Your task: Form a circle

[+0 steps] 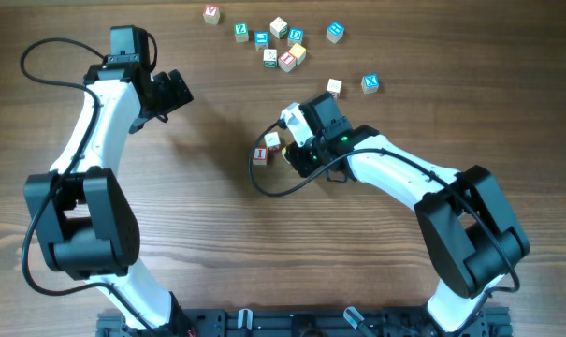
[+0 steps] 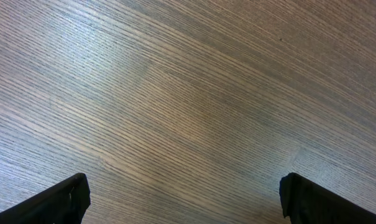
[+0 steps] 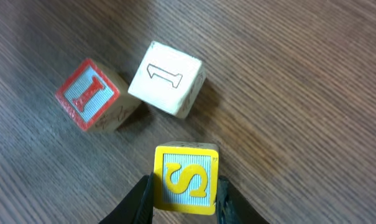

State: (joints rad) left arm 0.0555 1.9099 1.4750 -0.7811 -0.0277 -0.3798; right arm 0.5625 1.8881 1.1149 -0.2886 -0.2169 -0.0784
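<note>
- The brown wood-grain bench [image 1: 226, 234] fills the overhead view and carries everything.
- The white-and-black left arm [image 1: 95, 126] reaches toward 10 o'clock on the bench. Its jaws are spread as wide as they go and hold nothing. In the left wrist view the two black fingertips [image 2: 57, 202] sit in the bottom corners with only bare wood between them.
- The white-and-black right arm [image 1: 404, 173] comes in from 4 o'clock and ends just right of the bench's centre. Its jaws are narrowed onto a yellow-faced wooden S cube [image 3: 185, 177], with one black finger pressed to each side.
- A loose scatter of small wooden letter cubes [image 1: 271, 57] lies at 12 o'clock, the nearest of them right beside the right arm's gripper.
- The circle is not yet formed. Only a pale wooden cube marked 1 [image 3: 168, 78] and a red-lettered wooden I cube [image 3: 91, 94] lie near the bench's centre.
- In the right wrist view the I cube sits at 9 o'clock of the pale one, just beside it; whether they touch I cannot tell.
- The gripped S cube is at 6 o'clock of the pale cube, near it but apart.
</note>
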